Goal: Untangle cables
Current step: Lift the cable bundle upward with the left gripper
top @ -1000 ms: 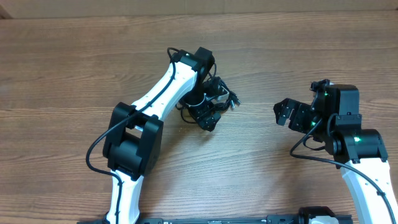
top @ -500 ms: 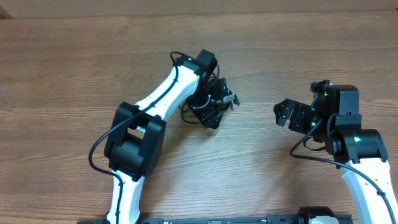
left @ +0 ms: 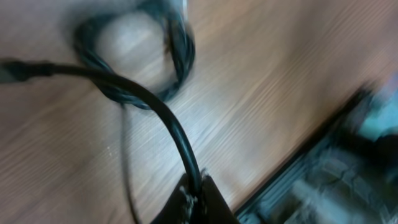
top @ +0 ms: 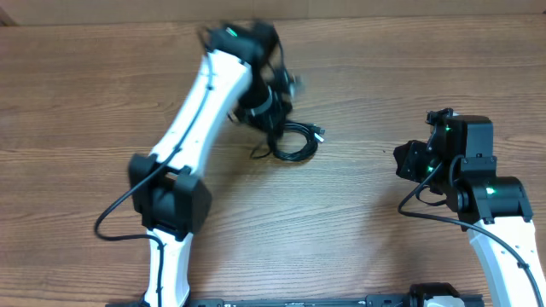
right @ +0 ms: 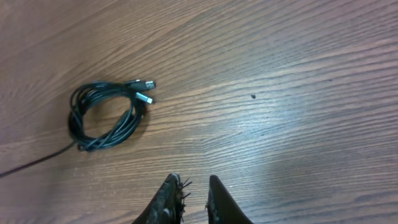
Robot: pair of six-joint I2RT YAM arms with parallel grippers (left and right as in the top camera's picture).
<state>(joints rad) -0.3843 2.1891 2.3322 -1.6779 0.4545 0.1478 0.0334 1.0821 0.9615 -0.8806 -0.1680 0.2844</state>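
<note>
cables [top: 294,157]: black coil w/ plug ends [right: 149,83], laid flat on table [right: 298,74]; it is seen centre-left in overhead view, just below left gripper [left: 194,193].
strand [left: 169,121]: one length is led up off the coil and into the left gripper's fingertips.
left gripper: clamped tight on that strand; its views are blurred.
right gripper [right: 194,199]: jaws are drawn nearly together and nothing is held; it is parked over bare table, well apart from coil.
step (judged): one strand is being drawn out of the bundle.
done well: strand is best pulled slowly, up & away. Coil prob. has to be pinned by right gripper, else the whole bundle gets dragged. Plug ends are to be watched for snags in the loops.
containers: none seen.
</note>
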